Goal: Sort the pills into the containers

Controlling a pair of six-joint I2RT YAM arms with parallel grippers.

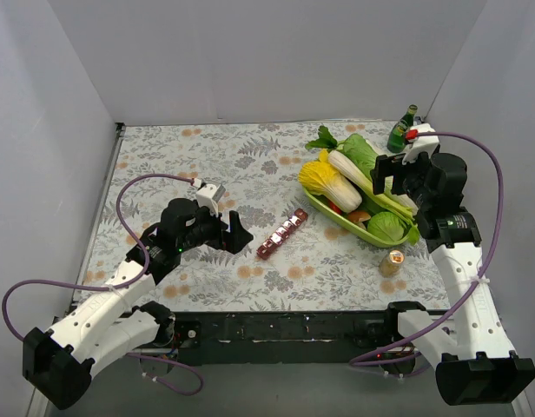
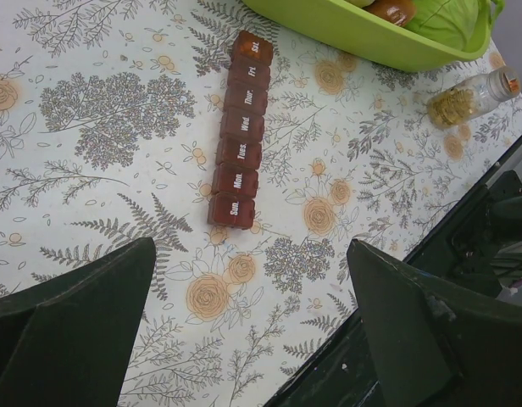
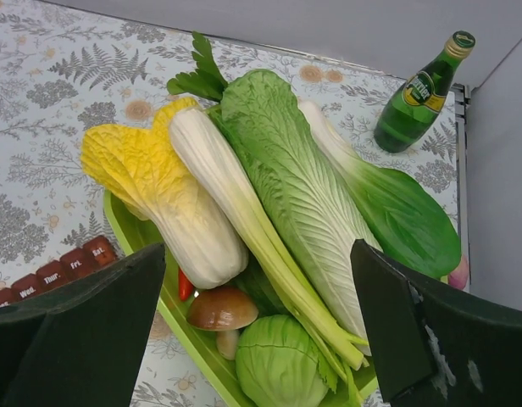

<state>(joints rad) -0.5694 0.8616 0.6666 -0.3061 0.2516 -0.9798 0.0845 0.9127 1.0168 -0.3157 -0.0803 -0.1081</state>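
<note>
The containers (image 1: 281, 234) are a dark-red strip of day-labelled compartments lying diagonally on the floral cloth, all lids shut. The strip also shows in the left wrist view (image 2: 241, 127), and its end shows in the right wrist view (image 3: 53, 275). A small clear jar of yellowish pills (image 1: 392, 262) with a tan lid stands right of it, near the front edge, and shows in the left wrist view (image 2: 464, 97). My left gripper (image 1: 231, 230) is open and empty just left of the strip, above the cloth (image 2: 251, 254). My right gripper (image 1: 392, 180) is open and empty over the vegetable tray (image 3: 257, 254).
A lime-green tray (image 1: 333, 221) holds cabbages, a celery stalk, a mushroom and a red chilli; its rim also shows in the wrist views (image 2: 371, 38) (image 3: 172, 326). A green glass bottle (image 1: 402, 129) stands at the back right (image 3: 422, 93). Grey walls enclose the table.
</note>
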